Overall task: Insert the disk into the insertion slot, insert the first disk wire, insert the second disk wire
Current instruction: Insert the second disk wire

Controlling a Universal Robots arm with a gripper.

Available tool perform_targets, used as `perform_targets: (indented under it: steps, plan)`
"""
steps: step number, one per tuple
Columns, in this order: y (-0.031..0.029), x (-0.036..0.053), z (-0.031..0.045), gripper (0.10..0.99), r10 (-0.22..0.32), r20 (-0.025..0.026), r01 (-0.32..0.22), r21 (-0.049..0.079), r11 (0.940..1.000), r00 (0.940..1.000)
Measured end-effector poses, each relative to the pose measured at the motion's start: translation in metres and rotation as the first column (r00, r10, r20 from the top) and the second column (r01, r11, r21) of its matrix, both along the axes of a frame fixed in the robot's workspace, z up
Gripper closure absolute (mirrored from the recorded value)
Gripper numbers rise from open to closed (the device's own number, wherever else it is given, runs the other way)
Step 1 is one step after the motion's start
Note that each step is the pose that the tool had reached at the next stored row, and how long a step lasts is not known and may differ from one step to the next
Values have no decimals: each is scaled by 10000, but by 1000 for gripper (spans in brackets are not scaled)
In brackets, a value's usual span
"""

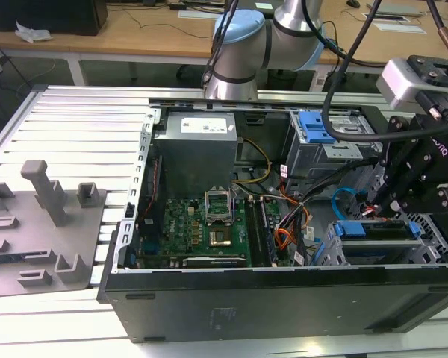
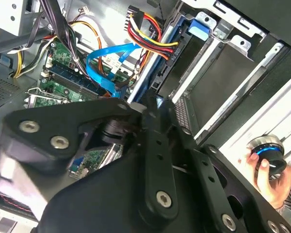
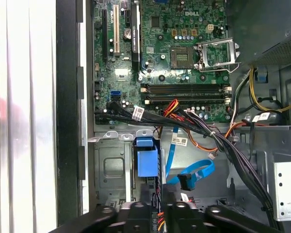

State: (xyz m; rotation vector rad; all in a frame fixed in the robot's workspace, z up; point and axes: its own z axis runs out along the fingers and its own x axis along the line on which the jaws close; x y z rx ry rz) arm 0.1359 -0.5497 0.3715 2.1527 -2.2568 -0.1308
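Note:
The disk [image 1: 373,230], in its blue carrier, sits inside the insertion slot [image 1: 334,255], the grey cage at the case's front corner on the exterior view's right. The carrier's blue tab [image 3: 146,162] shows in the first wrist view. My gripper [image 1: 379,211] hovers right above the disk's rear edge. The orange-yellow-black first wire bundle [image 2: 155,41] ends in a black plug [image 2: 169,52] sitting against the disk's edge. The light-blue second disk wire [image 3: 196,172] loops free beside the cage, its dark plug [image 3: 186,182] loose and unheld.
A motherboard [image 1: 201,224] and a grey power supply [image 1: 194,145] fill the case. A second cage carries a blue latch [image 1: 317,127]. A grey fixture plate [image 1: 37,224] lies on the slatted table at the exterior view's left. A person's hand [image 2: 274,187] holds a round black knob [image 2: 266,153].

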Motion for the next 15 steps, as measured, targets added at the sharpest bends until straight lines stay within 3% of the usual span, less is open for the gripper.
perform_targets:
  steps: [1,2,6,12,15]
  plan:
    - [0,0,0,851,0,0,0,0,10000,10000]
    - [0,-1,0,784,0,0,0,0,10000,10000]
    - [49,61,-2,784,1,-7,-1,-1,10000,10000]
    - [291,72,-8,784,22,-7,-22,10,10000,10000]
    - [310,21,-27,784,69,-7,-69,11,10000,10000]
